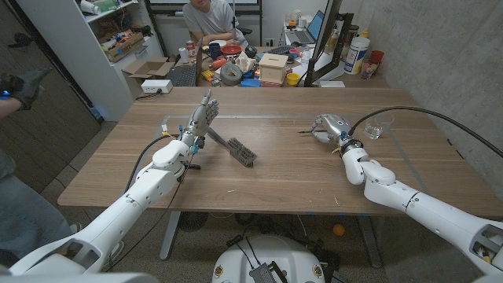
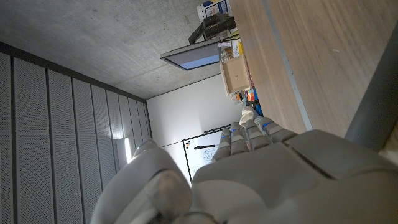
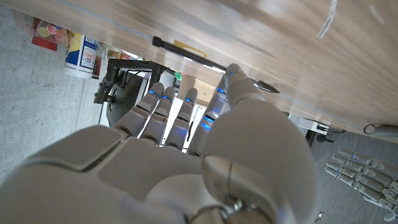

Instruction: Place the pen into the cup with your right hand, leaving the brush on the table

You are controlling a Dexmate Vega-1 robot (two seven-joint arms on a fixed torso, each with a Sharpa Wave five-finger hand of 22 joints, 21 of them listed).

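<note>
The table (image 1: pixel 275 169) is the landmark. On it, the right hand (image 1: pixel 330 126) sits right of centre toward the far edge, fingers curled over the pen (image 3: pixel 205 60); in the right wrist view a fingertip (image 3: pixel 235 74) touches the pen, which is held up off the wood. The left hand (image 1: pixel 200 118) stands left of centre, fingers apart and upright, holding nothing. The brush (image 1: pixel 236 148) lies just right of that hand. The clear cup (image 1: pixel 379 126) stands just right of the right hand.
</note>
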